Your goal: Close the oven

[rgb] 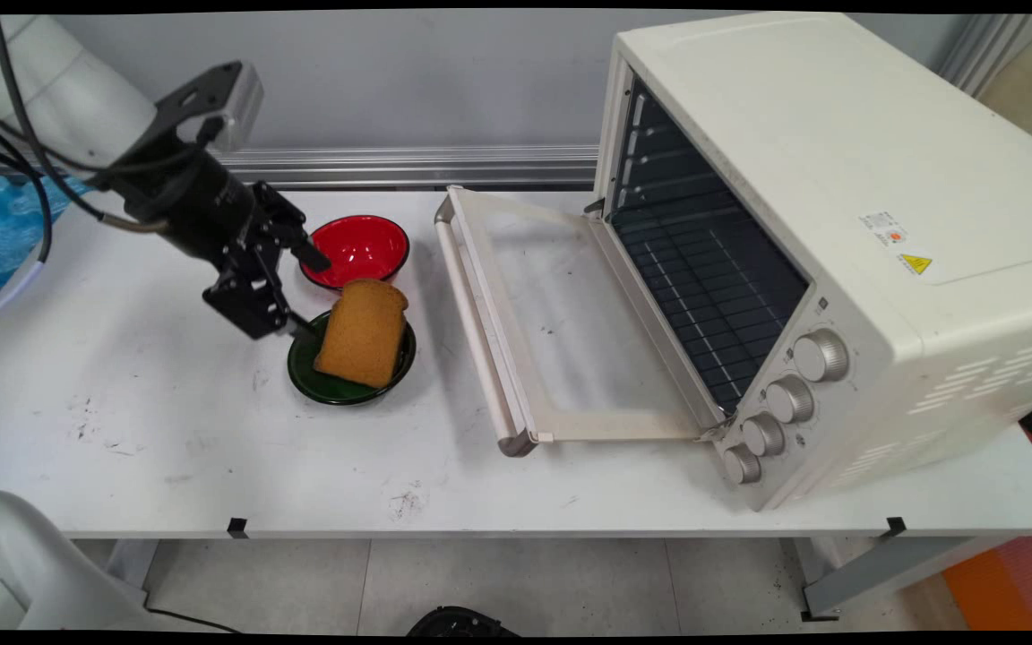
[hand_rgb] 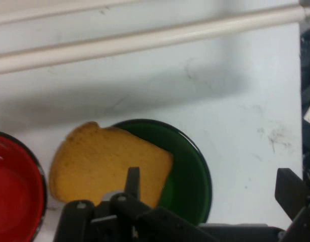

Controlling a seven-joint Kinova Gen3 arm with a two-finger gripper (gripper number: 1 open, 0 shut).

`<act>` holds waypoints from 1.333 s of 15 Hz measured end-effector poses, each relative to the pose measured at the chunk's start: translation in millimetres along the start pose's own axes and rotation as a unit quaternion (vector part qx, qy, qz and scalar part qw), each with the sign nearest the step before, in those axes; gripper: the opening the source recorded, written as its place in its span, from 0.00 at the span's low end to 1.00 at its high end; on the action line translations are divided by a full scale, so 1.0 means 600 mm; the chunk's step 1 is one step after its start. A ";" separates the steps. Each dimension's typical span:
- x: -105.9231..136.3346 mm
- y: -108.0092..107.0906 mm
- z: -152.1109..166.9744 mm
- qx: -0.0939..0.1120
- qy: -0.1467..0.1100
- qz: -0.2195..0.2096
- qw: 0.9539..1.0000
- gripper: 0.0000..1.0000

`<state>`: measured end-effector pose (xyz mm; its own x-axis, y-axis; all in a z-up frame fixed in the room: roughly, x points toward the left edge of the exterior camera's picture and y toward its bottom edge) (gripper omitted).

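A brown slice of bread [rgb: 362,333] lies tilted across a small green bowl [rgb: 305,372], its top edge resting on the rim. My gripper [rgb: 311,294] hangs open just left of the slice, low over the bowl's left side, holding nothing. In the hand view the bread [hand_rgb: 107,164] and green bowl [hand_rgb: 190,171] sit right below the gripper [hand_rgb: 210,185]. One fingertip [hand_rgb: 133,180] shows over the slice, and the other finger [hand_rgb: 291,190] is out past the bowl's rim. An empty red bowl [rgb: 356,250] stands just behind the green one.
A cream toaster oven [rgb: 821,233] fills the right half of the table, its door [rgb: 561,322] folded down flat towards the bowls, wire rack visible inside. The door's handle [hand_rgb: 145,40] crosses the top of the hand view. The red bowl [hand_rgb: 13,186] is at that view's left.
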<state>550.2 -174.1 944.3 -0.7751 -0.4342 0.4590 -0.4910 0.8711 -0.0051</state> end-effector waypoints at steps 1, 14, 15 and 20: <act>-0.001 -0.008 -0.002 0.002 0.005 -0.006 1.000 1.00; -0.010 -0.091 0.082 0.001 0.062 -0.035 0.997 1.00; -0.008 -0.094 0.095 0.000 0.065 -0.035 0.997 1.00; -0.006 -0.103 0.154 -0.001 0.072 -0.036 0.997 1.00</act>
<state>546.5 -247.3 861.1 -0.6726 -0.4589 0.5806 -0.5424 0.8394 0.0352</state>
